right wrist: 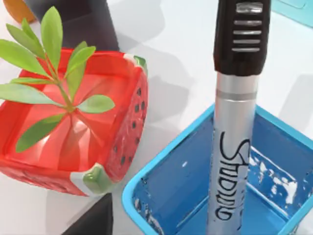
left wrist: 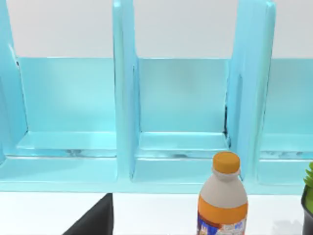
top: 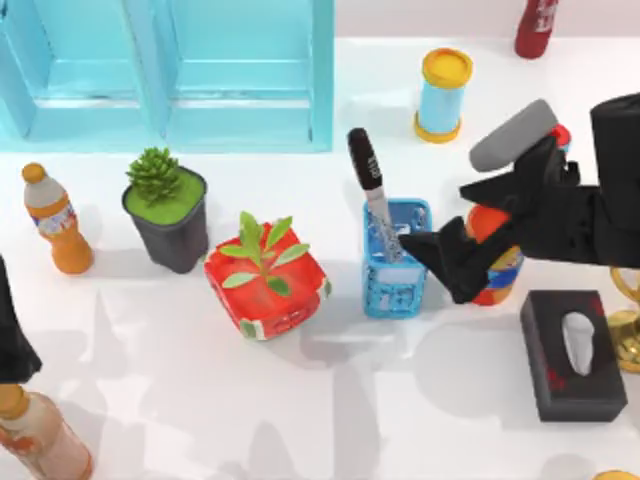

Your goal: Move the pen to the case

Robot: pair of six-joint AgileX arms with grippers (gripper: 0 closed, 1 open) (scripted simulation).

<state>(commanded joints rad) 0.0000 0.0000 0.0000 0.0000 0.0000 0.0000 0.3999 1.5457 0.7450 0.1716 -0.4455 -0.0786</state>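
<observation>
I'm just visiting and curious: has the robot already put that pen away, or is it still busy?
It looks still busy. The pen still stands upright inside the blue holder, black cap up. The right end effector is beside the holder's rim, apart from the pen as far as I can tell. What seems left is for that arm to grasp the pen and move it to the case. The left arm sits at the table's left edge.

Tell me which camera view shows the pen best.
The right wrist view: the pen stands close up in the blue holder, black cap and barrel lettering plain. The top view shows it smaller, beside the right gripper. The left wrist view faces the blue shelf.
</observation>
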